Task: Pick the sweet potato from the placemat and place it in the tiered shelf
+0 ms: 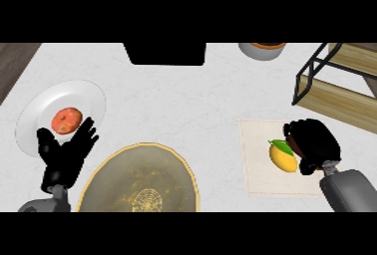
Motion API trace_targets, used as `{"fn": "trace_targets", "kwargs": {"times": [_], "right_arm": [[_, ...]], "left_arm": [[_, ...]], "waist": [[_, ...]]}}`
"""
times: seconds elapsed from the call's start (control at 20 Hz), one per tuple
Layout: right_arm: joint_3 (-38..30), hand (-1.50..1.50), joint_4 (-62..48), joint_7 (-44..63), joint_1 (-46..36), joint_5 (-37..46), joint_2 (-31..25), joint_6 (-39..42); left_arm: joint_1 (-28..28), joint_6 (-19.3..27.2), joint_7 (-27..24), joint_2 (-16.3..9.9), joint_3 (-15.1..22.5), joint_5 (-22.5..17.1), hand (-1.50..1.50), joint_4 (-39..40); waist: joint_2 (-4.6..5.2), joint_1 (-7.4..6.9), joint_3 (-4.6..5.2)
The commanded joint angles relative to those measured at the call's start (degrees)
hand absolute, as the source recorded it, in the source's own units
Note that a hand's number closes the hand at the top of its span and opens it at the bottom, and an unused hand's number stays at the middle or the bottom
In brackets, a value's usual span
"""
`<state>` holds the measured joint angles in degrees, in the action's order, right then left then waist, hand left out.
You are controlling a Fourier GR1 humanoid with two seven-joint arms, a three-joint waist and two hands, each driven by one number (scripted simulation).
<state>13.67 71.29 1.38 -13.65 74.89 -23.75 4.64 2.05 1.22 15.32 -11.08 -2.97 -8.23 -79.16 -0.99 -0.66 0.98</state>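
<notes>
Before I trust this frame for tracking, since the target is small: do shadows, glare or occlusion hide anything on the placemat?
Head view: lighting is flat and even, with no glare on the counter. The right hand curls over the placemat, hiding most of a dark reddish thing beneath it, probably the sweet potato; the mango beside it shows clearly. The tiered shelf is cut by the frame's right edge.

A broad stretch of pale marbled counter (184, 94) lies open through the middle. From the beige cloth placemat (258, 164), the way toward one o'clock runs over bare surface up to the black-framed wooden tiered shelf (346, 79). At twelve o'clock a black box (165, 53) and a grey cup (263, 51) line the far edge. At seven o'clock a large gold-rimmed round platter (140, 182) fills the near counter, with a white round plate (63, 117) at nine.
</notes>
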Motion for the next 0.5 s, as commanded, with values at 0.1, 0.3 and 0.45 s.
{"fn": "trace_targets", "kwargs": {"times": [0.1,0.3,0.45], "right_arm": [[0.07,1.50,-6.67,-4.60,0.64,-0.38,2.24,-4.33],[-1.85,1.50,-3.00,-4.88,2.10,-5.00,5.05,-2.67],[-11.99,1.50,-1.87,0.71,2.53,-16.73,9.96,4.05]], "left_arm": [[-4.47,0.20,1.97,1.58,2.41,0.93,0.00,-4.04],[1.65,-0.99,2.43,-0.82,-1.38,-0.79,0.00,2.43],[-1.18,-0.69,1.93,-0.57,-1.01,-0.73,0.00,-0.44]], "waist": [[1.02,-0.11,-1.03],[1.18,0.84,-0.98],[1.13,1.50,-1.05]]}}
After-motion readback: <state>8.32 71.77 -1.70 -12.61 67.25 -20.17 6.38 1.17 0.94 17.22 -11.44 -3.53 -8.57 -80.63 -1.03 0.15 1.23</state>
